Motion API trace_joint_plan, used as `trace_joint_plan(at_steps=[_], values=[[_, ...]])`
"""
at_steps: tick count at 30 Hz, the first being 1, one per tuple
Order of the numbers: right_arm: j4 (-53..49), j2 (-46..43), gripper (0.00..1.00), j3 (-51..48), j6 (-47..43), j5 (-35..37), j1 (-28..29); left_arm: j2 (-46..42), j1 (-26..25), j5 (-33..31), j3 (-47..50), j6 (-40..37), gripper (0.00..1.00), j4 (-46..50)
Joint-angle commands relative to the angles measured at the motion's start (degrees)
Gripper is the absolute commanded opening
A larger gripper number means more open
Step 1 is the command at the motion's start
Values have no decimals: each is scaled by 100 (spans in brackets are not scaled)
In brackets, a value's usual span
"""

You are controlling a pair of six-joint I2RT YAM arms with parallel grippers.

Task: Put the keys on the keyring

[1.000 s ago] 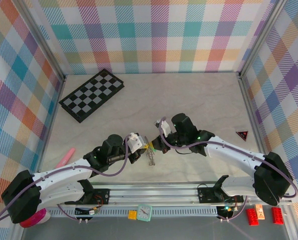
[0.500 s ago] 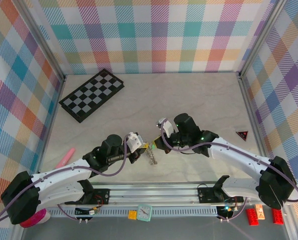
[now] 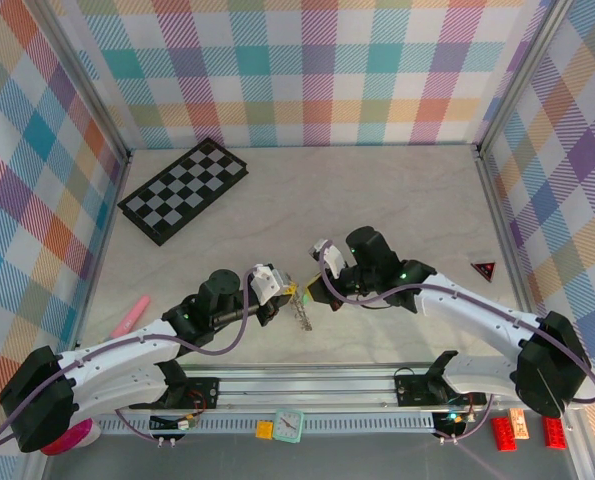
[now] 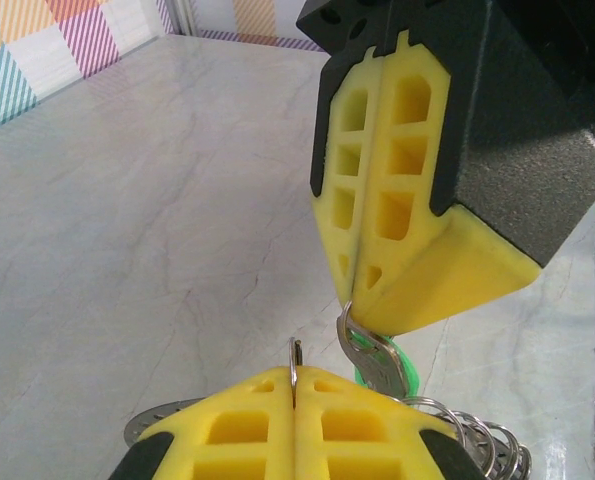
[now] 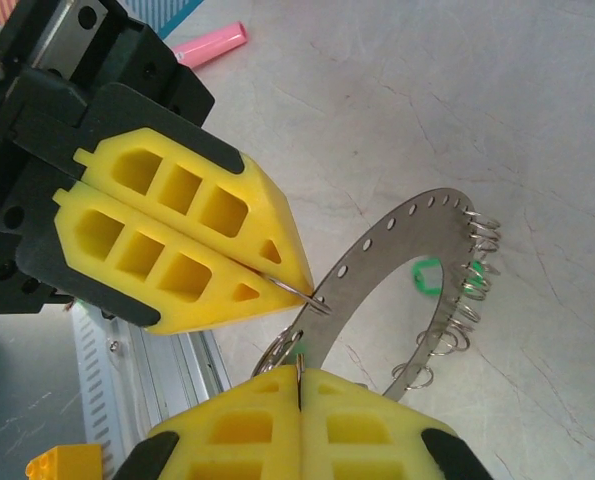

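Little change from half a second ago, left arm nudged slightly upward, left gripper (image 4: 295,382) still pinched on a rim loop of the keyring (image 5: 377,262), right gripper (image 5: 300,380) clamped on a key (image 4: 375,362), tips nearly meeting at near centre of the pale marbled surface (image 3: 377,190), chessboard (image 3: 182,190) far left, plaid walls (image 3: 307,70).

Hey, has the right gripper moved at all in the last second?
No, not noticeably. The right gripper stays as far left of the red triangle as before, shut on a key.
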State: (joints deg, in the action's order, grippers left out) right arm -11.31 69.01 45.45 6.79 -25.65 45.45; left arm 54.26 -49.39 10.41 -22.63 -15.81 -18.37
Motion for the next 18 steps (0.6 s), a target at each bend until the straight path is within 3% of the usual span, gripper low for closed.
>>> trace_joint_plan(at_steps=[1,18], values=[[265,94,0,205,-59,-238,51,-8,-64,110,-3,30,0,-290],[418,367,0,326,75,41,51,7,-61,176,-4,12,0,-285]])
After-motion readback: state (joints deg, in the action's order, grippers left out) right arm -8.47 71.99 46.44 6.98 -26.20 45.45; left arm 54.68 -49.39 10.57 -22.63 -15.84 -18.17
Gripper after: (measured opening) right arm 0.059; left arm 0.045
